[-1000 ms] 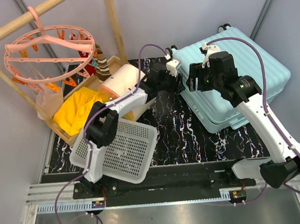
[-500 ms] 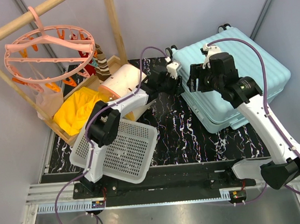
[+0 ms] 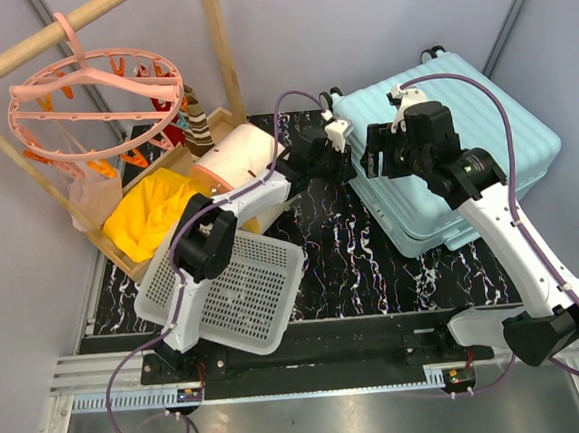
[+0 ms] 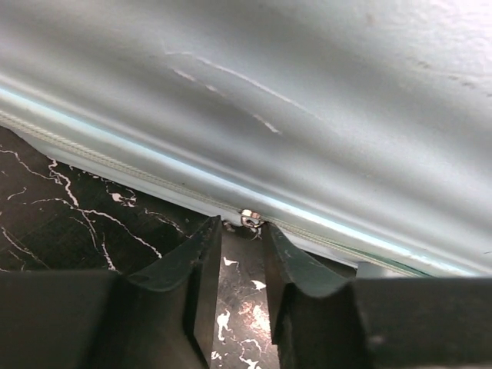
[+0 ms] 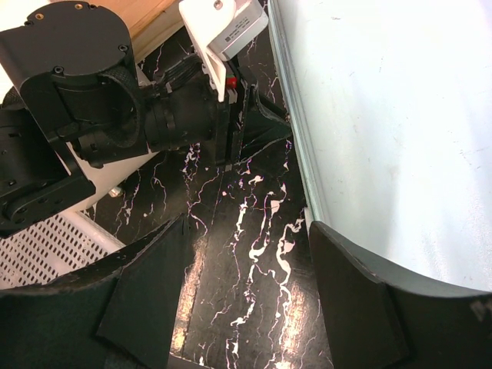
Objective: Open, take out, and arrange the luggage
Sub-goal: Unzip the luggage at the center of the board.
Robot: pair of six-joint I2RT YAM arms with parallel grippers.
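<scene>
The luggage (image 3: 464, 143) is a pale mint-blue hard-shell suitcase lying flat and zipped shut at the back right. My left gripper (image 3: 351, 166) reaches to its left side. In the left wrist view its jaws (image 4: 242, 231) stand a narrow gap apart, with the metal zip pull (image 4: 250, 220) right at their tips on the zipper seam of the luggage (image 4: 307, 92). My right gripper (image 3: 376, 165) hovers open just beside the same edge. In the right wrist view, it (image 5: 246, 234) has bare table between its fingers, the luggage (image 5: 400, 115) at its right and the left gripper (image 5: 265, 127) ahead.
A white perforated basket (image 3: 235, 286) lies front left. Behind it a cream-and-orange drawer box (image 3: 235, 161) rests by a yellow cloth (image 3: 154, 212). A pink round peg hanger (image 3: 95, 96) hangs from a wooden rack (image 3: 221, 51). The table (image 3: 343, 262) is black marble.
The left gripper's jaws have narrowed around the zip pull, and the left arm has shifted slightly. The right arm has not moved.
</scene>
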